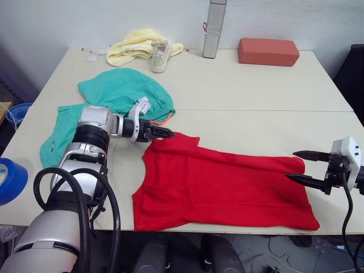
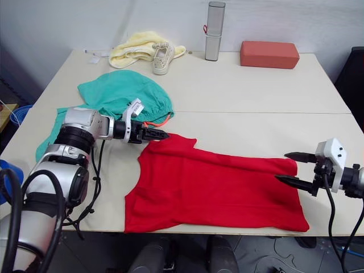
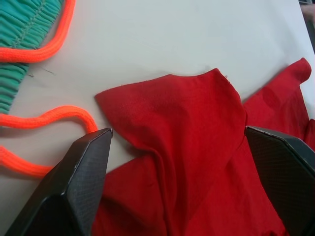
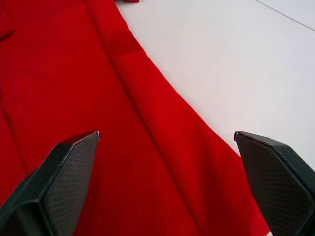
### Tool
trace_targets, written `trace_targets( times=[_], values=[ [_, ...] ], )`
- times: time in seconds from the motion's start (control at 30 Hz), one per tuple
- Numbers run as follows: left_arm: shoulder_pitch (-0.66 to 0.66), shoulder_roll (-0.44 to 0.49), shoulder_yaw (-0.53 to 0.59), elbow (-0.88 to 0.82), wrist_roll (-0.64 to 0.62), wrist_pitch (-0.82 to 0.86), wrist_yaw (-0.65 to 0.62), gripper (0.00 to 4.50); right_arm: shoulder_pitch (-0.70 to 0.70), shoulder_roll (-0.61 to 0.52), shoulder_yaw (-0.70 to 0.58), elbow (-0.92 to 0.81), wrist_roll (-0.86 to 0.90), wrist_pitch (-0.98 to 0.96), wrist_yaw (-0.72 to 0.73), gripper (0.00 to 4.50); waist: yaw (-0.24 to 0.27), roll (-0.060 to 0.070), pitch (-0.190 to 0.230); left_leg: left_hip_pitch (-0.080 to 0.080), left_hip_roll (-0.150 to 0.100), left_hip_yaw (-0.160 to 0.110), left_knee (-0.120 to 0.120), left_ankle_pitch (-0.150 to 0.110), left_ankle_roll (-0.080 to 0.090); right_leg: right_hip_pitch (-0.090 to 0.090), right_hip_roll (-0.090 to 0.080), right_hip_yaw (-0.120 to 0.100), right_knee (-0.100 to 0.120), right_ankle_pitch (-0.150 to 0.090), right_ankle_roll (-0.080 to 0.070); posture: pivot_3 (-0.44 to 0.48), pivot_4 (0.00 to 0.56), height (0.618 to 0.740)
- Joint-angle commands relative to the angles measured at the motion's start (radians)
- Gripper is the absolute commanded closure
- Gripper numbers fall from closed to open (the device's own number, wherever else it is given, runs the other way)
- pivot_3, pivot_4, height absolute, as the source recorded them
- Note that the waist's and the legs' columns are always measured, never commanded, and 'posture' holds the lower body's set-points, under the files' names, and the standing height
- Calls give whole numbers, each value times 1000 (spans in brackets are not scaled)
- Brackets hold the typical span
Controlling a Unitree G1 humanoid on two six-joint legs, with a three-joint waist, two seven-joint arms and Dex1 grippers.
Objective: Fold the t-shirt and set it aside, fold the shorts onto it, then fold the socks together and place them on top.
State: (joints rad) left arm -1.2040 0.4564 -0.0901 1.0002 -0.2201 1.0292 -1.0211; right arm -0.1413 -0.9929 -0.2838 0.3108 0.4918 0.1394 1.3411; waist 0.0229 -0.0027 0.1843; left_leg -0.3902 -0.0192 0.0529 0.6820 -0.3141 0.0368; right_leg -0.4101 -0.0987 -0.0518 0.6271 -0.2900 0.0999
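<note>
The red t-shirt (image 1: pixel 222 187) lies spread along the table's front edge, with a sleeve corner (image 3: pixel 172 108) toward the left. My left gripper (image 1: pixel 166 133) is open, its fingers (image 3: pixel 83 172) low on either side of that sleeve corner. Just behind it lie the teal shorts (image 1: pixel 122 91), their orange drawstring (image 3: pixel 44 118) beside the left finger. My right gripper (image 1: pixel 293 165) is open at the shirt's right end, fingers spread over the red fabric edge (image 4: pixel 147 113). The socks are out of view.
At the back of the table (image 1: pixel 256 96) lie a pale yellow cloth (image 1: pixel 133 45), a beige sneaker (image 1: pixel 161 57), a clear tall container and a red block (image 1: pixel 268 52). A blue tape roll (image 1: pixel 10 181) sits at the front left edge.
</note>
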Motion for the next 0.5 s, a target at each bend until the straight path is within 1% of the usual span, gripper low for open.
trace_targets(
  times=[0.03,0.17,0.4,0.47,0.5],
  values=[
    [-25,7,6,13,10,3,-16,0,4,10,-37,-32,11,1,-9,40,0,0,0,0,0,0,0,0,0,0,0,0,0,0,0,0,150,740],
    [-21,-21,4,32,21,-4,0,0,4,17,-33,-37,9,4,-11,40,2,0,0,0,0,0,0,0,0,0,0,0,0,0,0,0,150,740],
    [-47,-91,83,107,4,-43,78,0,-20,16,-17,-11,-5,-8,-1,40,5,0,0,0,-1,0,0,0,0,0,-1,0,0,0,0,0,150,740],
    [-51,-102,93,116,8,-53,82,0,-27,17,-14,-5,-11,-10,2,40,5,0,0,0,-1,0,0,0,0,0,-1,0,0,0,0,0,150,740],
    [-50,-108,95,118,11,-58,83,186,-31,18,-12,-2,-13,-10,3,7,4,0,0,0,-1,0,0,0,0,0,-1,-1,0,0,0,0,150,740]
  ],
)
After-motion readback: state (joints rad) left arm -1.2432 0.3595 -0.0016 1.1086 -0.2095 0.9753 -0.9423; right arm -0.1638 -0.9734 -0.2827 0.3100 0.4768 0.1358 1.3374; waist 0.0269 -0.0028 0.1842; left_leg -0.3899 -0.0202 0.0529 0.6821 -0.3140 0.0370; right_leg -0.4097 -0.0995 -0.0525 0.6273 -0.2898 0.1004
